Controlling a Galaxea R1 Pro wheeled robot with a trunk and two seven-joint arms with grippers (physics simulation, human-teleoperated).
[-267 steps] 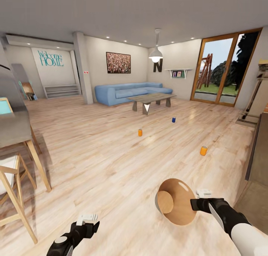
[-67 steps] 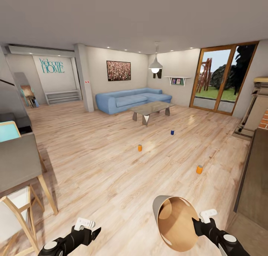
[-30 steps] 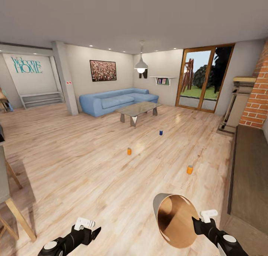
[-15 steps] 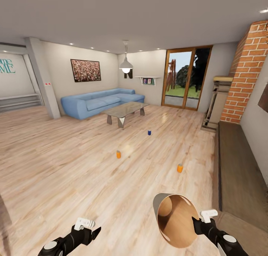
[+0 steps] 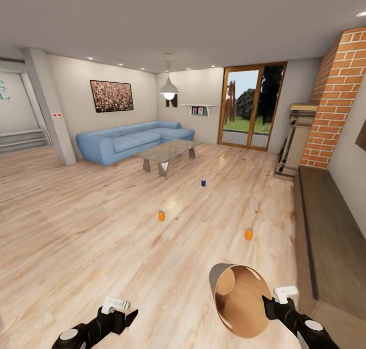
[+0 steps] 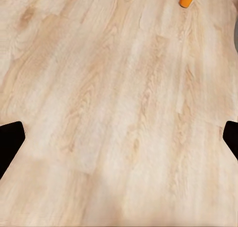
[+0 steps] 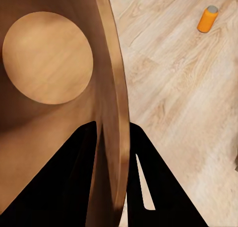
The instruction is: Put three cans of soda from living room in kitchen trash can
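We are swinging our view rightward, the sofa (image 5: 133, 139) sliding left; our right gripper (image 5: 268, 306) keeps pinching the bin (image 5: 239, 300) rim, lower right, left gripper (image 5: 123, 316) spread; cans (image 5: 161, 216) tiny.

Wood floor (image 5: 91, 227) carries two orange cans (image 5: 161, 216), one blue (image 5: 203, 183).

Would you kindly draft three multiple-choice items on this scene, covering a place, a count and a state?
1. Where do the soda cans stand?
A. on the wooden floor
B. on the glass coffee table
C. on the sofa

2. How many cans are orange?
A. one
B. two
C. three

3. What is the right pincer doing?
A. hanging open
B. gripping a can
C. clamping the trash can's rim

Answers: 1 A, all stand on the floor. 2 B, orange cans, one blue can. 3 C, the right pincer pinches the trash can wall.
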